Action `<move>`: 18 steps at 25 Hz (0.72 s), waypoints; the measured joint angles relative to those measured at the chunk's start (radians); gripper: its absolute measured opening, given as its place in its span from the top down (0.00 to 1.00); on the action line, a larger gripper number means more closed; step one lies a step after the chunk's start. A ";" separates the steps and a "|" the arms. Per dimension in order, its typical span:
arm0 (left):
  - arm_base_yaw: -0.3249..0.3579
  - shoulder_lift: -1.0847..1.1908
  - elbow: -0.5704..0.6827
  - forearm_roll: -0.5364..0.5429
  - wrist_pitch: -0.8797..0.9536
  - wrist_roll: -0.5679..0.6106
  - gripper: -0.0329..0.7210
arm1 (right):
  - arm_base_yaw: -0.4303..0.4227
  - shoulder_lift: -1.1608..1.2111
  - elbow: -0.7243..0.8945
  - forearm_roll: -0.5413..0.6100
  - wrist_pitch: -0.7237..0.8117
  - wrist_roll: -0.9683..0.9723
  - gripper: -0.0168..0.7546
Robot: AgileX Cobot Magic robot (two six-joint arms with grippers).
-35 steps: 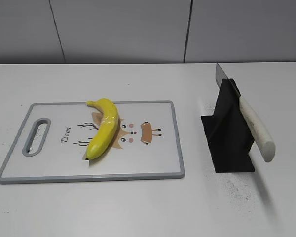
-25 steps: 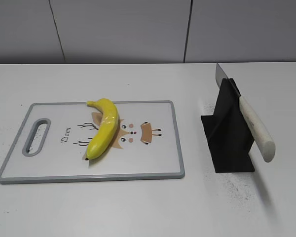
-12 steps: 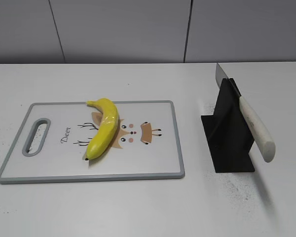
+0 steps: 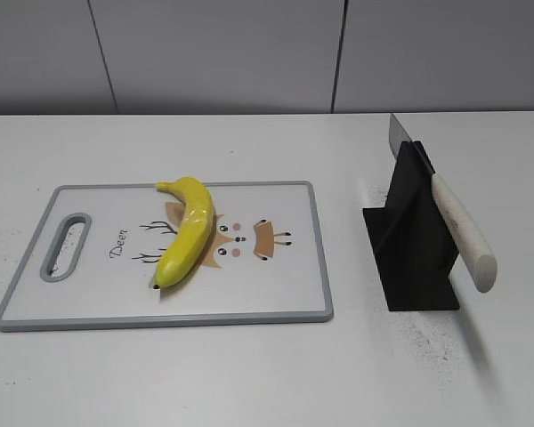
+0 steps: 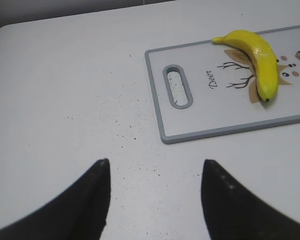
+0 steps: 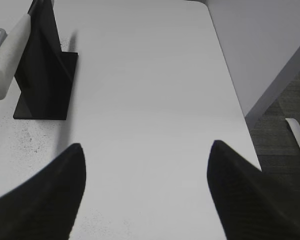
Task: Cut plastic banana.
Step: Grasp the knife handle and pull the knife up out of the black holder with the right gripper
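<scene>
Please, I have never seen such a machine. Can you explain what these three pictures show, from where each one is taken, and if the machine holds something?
This is a two-armed robot at a white table. The exterior view looks at the table from the front; no arm shows in it. A glossy yellow toy banana lies on a white cutting board with a grey rim. To the right, a white-handled knife rests in a black stand. The other two pictures come from cameras on the wrists. The dark shapes at the bottom are the fingers of the left end effector and the right end effector. Both are open and hold nothing.

plastic banana (image 5: 262,60) on cutting board (image 5: 210,127), left gripper (image 5: 155,165) jaws apart
</scene>
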 joint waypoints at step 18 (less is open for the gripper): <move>0.000 0.000 0.000 0.000 0.000 -0.002 0.15 | 0.000 0.243 -0.182 -0.019 0.121 0.076 0.22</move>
